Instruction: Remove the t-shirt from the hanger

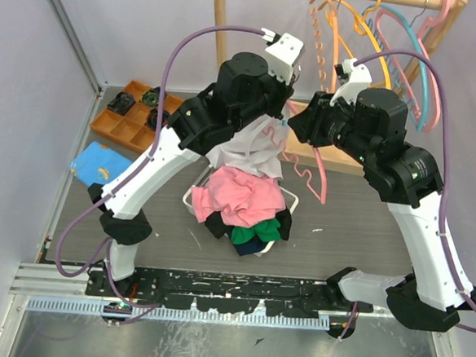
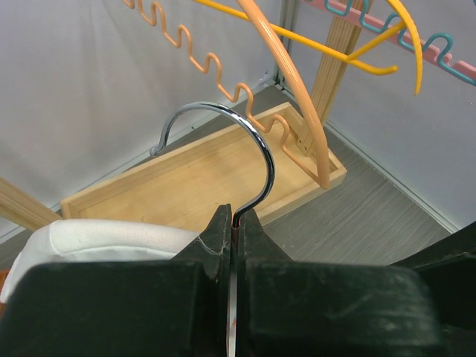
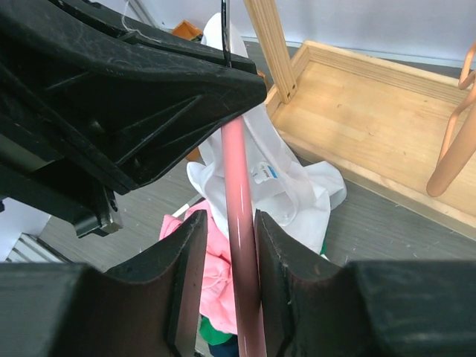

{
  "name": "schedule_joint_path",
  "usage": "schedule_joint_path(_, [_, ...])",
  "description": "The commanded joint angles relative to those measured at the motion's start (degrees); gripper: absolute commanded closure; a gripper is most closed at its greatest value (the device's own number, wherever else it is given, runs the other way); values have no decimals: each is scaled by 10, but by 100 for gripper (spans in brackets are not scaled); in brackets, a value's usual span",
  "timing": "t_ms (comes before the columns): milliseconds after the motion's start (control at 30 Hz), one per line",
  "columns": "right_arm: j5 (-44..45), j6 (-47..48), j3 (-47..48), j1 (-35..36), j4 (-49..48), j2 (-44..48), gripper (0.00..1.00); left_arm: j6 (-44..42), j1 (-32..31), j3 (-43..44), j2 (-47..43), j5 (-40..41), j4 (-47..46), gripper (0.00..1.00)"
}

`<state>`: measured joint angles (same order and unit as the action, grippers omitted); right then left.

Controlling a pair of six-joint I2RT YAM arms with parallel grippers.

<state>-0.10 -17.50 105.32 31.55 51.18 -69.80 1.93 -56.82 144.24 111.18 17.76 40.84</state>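
Top external view, from the left: an orange tray [image 1: 119, 125] with compartments sat at the far left of the desk [image 1: 357, 228], with a blue cloth [image 1: 100, 165] lying just in front of it. The left arm [image 1: 153, 168] arched up and inward over the middle. Below its wrist hung the white t-shirt [image 1: 252, 151], above a heap of clothes [image 1: 241, 199], pink on top and green and dark underneath. To the right of the shirt one wavy side of the pink hanger [image 1: 310, 171] slanted down, free of cloth. The right arm [image 1: 420, 199] reached in toward it from the right, and behind stood a wooden rack [image 1: 220, 22] carrying orange, yellow, teal and pink hangers [image 1: 394, 50].

On the left wrist camera the left pincer [image 2: 235, 220] was pressed together on the stem of the hanger's chrome hook [image 2: 256, 141], which curved up free above the jaws. A fold of the t-shirt showed at the lower left. The rack's wooden base [image 2: 186, 186] lay beyond.

On the right wrist camera the right pincer [image 3: 232, 227] straddled the hanger's pink bar, one finger against it and the other just beside it. It had not clamped yet. The t-shirt draped behind the bar with its neck label showing.
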Motion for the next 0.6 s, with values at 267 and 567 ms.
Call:
schedule_joint_path(267, [22,28,-5,5,-26,7,81,-4,-3,14,-15,1,-31,100])
schedule_joint_path(567, [10,28,-15,5,-57,21,99,-4,-2,-53,-48,-18,-80,57])
